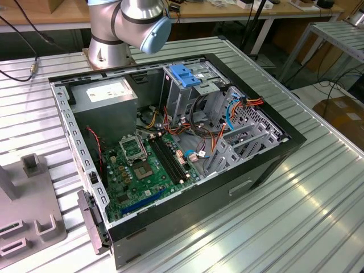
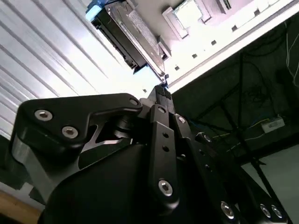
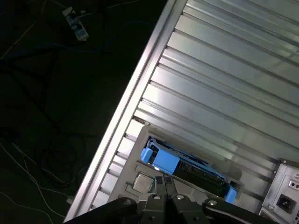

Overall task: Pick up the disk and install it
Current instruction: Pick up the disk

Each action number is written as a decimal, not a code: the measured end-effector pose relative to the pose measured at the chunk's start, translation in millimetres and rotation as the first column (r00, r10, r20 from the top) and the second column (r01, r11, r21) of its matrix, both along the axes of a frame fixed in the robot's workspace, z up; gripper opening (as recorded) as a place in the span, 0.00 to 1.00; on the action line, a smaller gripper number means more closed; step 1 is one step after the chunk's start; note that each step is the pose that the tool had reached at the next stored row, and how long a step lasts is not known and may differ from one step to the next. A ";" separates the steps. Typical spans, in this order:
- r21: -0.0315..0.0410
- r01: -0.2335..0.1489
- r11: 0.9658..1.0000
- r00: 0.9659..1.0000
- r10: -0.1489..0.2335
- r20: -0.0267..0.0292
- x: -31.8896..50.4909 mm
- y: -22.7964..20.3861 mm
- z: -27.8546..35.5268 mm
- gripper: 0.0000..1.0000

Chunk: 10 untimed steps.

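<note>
- On a grey holder (image 3: 140, 183) at the ribbed worktop's (image 3: 224, 70) edge sits the disk (image 3: 198, 173), blue-framed.
- Just short of it hangs the tool (image 3: 165, 182), clenched on nothing, apart from the disk.

Ribbed aluminium table (image 1: 296, 216), glare in strips. Wooden workbench (image 1: 227, 8) on the far side, a smaller metal table (image 1: 335, 31) and cardboard box (image 1: 344, 114) at the exterior view's right. Dark floor (image 3: 56, 116) with loose cables.

computer case (image 1: 187, 148) on table (image 1: 318, 216) | arm base (image 1: 108, 51) behind it | disk (image 3: 187, 169) near table edge
</note>
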<state>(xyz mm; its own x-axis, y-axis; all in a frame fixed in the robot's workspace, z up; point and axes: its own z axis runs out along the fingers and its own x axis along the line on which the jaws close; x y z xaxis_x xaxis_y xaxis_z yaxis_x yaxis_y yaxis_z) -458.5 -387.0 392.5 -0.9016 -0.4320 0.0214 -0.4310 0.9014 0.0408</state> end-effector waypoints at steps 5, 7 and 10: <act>0.000 -0.021 1.000 1.000 0.021 0.000 0.0 0.0 0.0 0.10; 0.000 -0.021 1.000 1.000 0.021 0.000 0.0 0.0 0.0 0.10; 0.000 -0.022 1.000 1.000 0.022 0.000 0.0 0.0 0.0 0.10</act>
<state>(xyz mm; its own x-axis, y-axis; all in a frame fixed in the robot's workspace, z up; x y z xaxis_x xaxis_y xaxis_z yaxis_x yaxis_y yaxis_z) -458.5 -387.0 392.5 -0.8919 -0.4517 0.0213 -0.4506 0.8918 0.0408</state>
